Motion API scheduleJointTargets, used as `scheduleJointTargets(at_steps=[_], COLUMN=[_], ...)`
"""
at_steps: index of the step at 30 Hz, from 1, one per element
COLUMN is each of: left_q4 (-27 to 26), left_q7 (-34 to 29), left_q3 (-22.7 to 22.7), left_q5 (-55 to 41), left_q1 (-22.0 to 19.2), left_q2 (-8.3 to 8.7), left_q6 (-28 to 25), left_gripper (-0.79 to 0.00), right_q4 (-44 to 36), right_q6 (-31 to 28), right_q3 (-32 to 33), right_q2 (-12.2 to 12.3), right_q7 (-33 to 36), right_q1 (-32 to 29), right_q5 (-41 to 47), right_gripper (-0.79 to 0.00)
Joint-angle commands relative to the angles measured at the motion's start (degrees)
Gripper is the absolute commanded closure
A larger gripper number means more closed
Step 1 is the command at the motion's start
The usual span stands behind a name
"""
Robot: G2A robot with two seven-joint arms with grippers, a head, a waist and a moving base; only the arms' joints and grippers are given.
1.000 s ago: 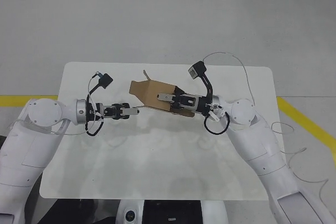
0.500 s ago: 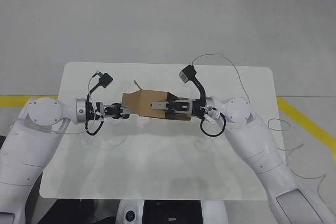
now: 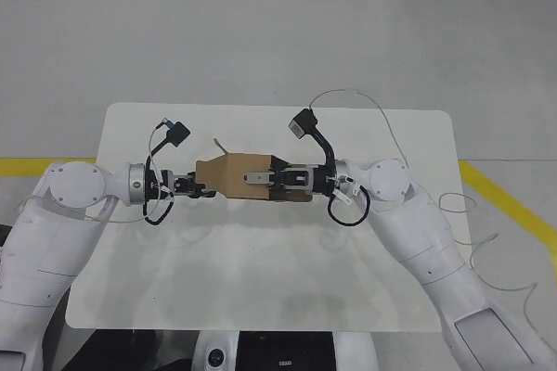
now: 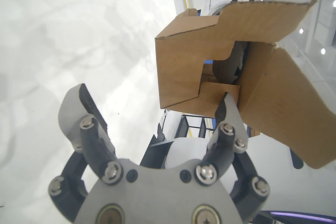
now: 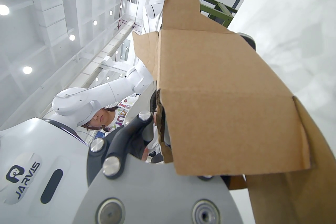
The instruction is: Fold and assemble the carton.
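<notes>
A brown cardboard carton hangs above the middle of the white table, its end flaps partly folded. My right gripper is shut on one carton wall, with one finger against the wall's edge. My left gripper stands open at the carton's other end. In the left wrist view the carton shows an unclosed end with a loose flap sticking out. One of the left gripper's fingertips touches a small folded flap. The other fingertip is free in the air.
The table surface around and below the carton is bare white. A thin cable loops over the back right of the table from the right arm. A yellow floor stripe runs past both table sides.
The right arm carried the carton leftward and turned it level. Its end now meets the left gripper, which has hardly moved.
</notes>
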Motion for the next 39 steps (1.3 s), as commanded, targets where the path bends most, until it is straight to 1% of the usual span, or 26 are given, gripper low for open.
scheduleJointTargets(at_steps=[1,12,18,25,30,39], left_q4=[-0.1,0.4,3.2,6.7,6.8,5.1], left_q7=[-0.1,0.4,1.3,2.6,2.5,0.7], left_q3=[0.0,-0.5,-2.2,-3.7,-3.0,-0.1], left_q5=[0.1,0.4,-0.4,-1.1,-0.4,1.2], left_q1=[0.1,0.2,-0.8,-2.6,-3.3,-2.6], left_q2=[0.0,0.05,0.19,0.24,0.11,-0.25], left_q6=[0.0,-0.1,0.1,0.4,0.4,0.9], left_gripper=[-0.785,-0.785,-0.785,-0.785,-0.785,-0.785], right_q4=[0.2,1.3,1.8,0.5,-0.3,0.1], right_q6=[0.0,0.0,1.3,4.4,6.2,4.8], right_q3=[0.0,0.7,2.7,3.0,1.2,0.9], right_q2=[0.0,0.0,0.8,1.4,1.2,0.9], right_q7=[-0.1,0.0,1.5,6.2,8.4,9.1], right_q1=[0.1,-0.4,-2.2,-4.2,-4.1,-3.1], right_q5=[0.0,0.9,1.4,1.7,2.4,3.6], right_gripper=[0.0,0.0,0.0,0.0,0.0,0.0])
